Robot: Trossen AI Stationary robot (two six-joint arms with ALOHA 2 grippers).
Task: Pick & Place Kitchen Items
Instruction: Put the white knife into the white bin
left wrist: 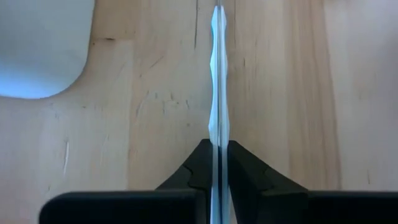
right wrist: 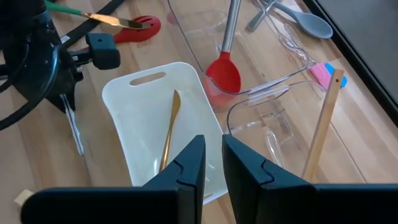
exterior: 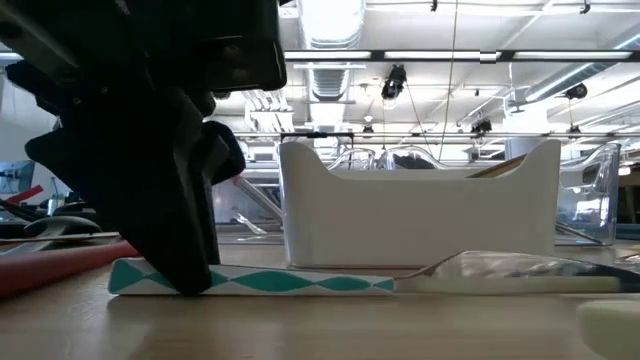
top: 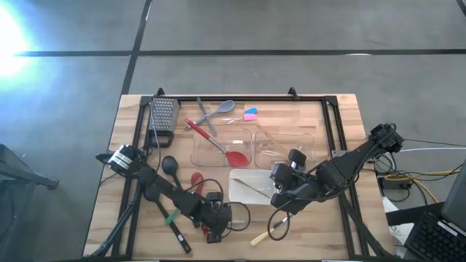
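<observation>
My left gripper (top: pixel 216 224) is at the near middle of the table, shut on a small knife (left wrist: pixel 216 74) with a teal-and-white diamond-patterned handle (exterior: pixel 270 284) and a pale blade (exterior: pixel 510 268). The knife lies level just in front of the white tray (exterior: pixel 420 215). My right gripper (right wrist: pixel 213 165) hangs above the tray's far right corner, fingers close together with nothing between them. A gold-coloured utensil (right wrist: pixel 169 127) lies in the tray. A red spoon (right wrist: pixel 225 71) rests in a clear bin. My left gripper pinches the knife's handle (left wrist: pixel 216 134) between its two fingers, near the handle's free end (exterior: pixel 150 280). The fingers slant down from above and grip the two flat sides, so the knife stands on edge. It is level; whether it is clear of the table, I cannot tell.
Two clear bins (top: pixel 218 149) (top: pixel 287 145) stand behind the tray; a wooden stick (right wrist: pixel 322 124) leans in one. A grater (top: pixel 164 116), a grey spoon (top: pixel 222 109), pink and blue spatulas (top: pixel 250 114), a black ladle (top: pixel 169 166) and a red spatula (right wrist: pixel 140 28) lie around them.
</observation>
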